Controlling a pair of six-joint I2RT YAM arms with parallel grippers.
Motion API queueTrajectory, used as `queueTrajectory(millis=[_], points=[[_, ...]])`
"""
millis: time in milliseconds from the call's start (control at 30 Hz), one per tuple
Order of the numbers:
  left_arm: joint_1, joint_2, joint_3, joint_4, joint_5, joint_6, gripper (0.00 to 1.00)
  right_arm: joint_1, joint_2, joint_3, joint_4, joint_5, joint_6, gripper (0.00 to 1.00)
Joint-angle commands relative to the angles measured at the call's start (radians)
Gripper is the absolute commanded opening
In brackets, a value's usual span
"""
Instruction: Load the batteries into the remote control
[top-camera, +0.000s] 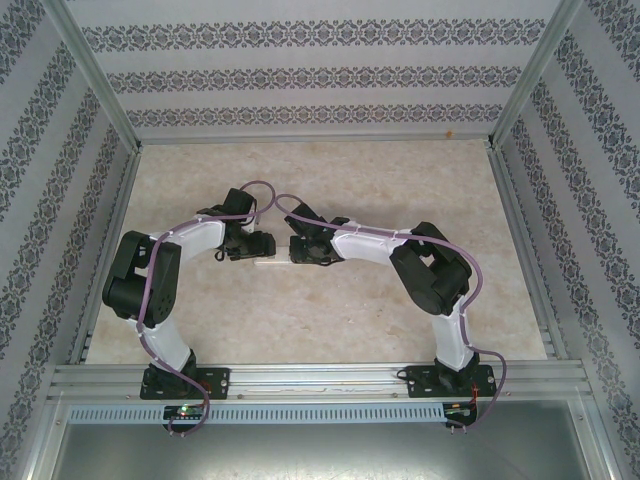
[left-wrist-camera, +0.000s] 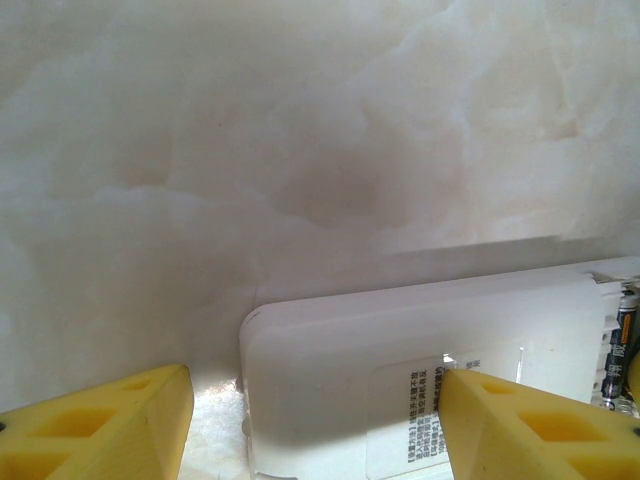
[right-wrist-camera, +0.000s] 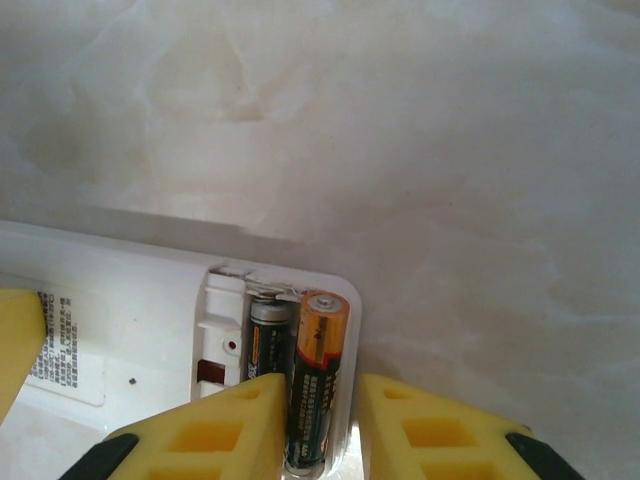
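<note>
From above, the left gripper (top-camera: 262, 245) and right gripper (top-camera: 293, 248) meet over the remote control (top-camera: 272, 263) mid-table. The left wrist shows released jaws, one finger (left-wrist-camera: 110, 425) clear of the remote's end. The right wrist shows a battery (right-wrist-camera: 318, 370) in the bay (right-wrist-camera: 222, 330) between the fingers (right-wrist-camera: 200, 435), whether gripped I cannot tell; it wants pressing flat beside its seated neighbour (right-wrist-camera: 268, 340).

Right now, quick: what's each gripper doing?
Left gripper: jaws open over the remote's end.
Right gripper: jaws narrowly flank a battery lying in the remote; grip cannot be told.
</note>
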Motion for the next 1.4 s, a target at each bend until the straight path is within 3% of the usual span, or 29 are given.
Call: queueTrajectory(millis=[0,367,967,1367], points=[[0.01,0.009,0.001,0.007,-0.003,-0.007,0.67,-0.018,-0.044,0.036,-0.025,-0.02,-0.007,0.27],[0.009,0.001,-0.009,0.008,-0.006,-0.006,0.67,-0.053,-0.022,0.074,-0.021,-0.019,-0.023,0.24],[0.008,-0.001,-0.008,0.009,-0.009,-0.004,0.67,-0.022,0.025,0.067,-0.02,-0.031,-0.007,0.19],[0.01,0.003,-0.008,0.014,-0.005,-0.005,0.67,-0.015,-0.055,0.037,-0.018,0.008,-0.035,0.2]])
